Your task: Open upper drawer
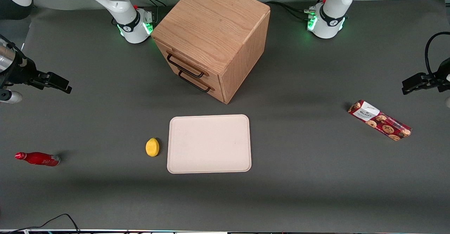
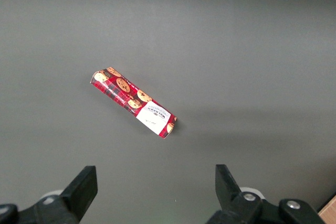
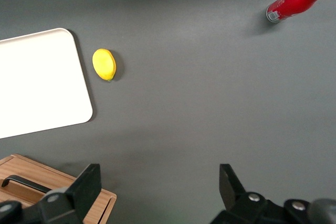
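The cabinet (image 1: 214, 37) stands on the surface (image 1: 316, 177) between the two arm bases, turned so that its drawer face looks obliquely toward the working arm's end of the surface and toward the front camera. The upper drawer (image 1: 182, 62) is the topmost of the two fronts on that face and sits flush with it, so it reads as fully closed. Its handle (image 1: 185, 66) is a thin dark bar lying level along the drawer front, with the matching handle of the lower drawer (image 1: 194, 82) directly beneath it. The gripper (image 1: 56, 82) hangs above the surface toward the working arm's end, well apart from the cabinet, its jaws spread apart with nothing between them. In the right wrist view the gripper (image 3: 160, 187) looks down on the surface with the white tray, the yellow lemon and the red bottle, with a corner of the cabinet and one dark handle just entering the picture. The drawer face is therefore turned toward the jaws, and the working arm is the nearer one. The approach should be made against that face, with the jaws closing across the bar, above and below it.
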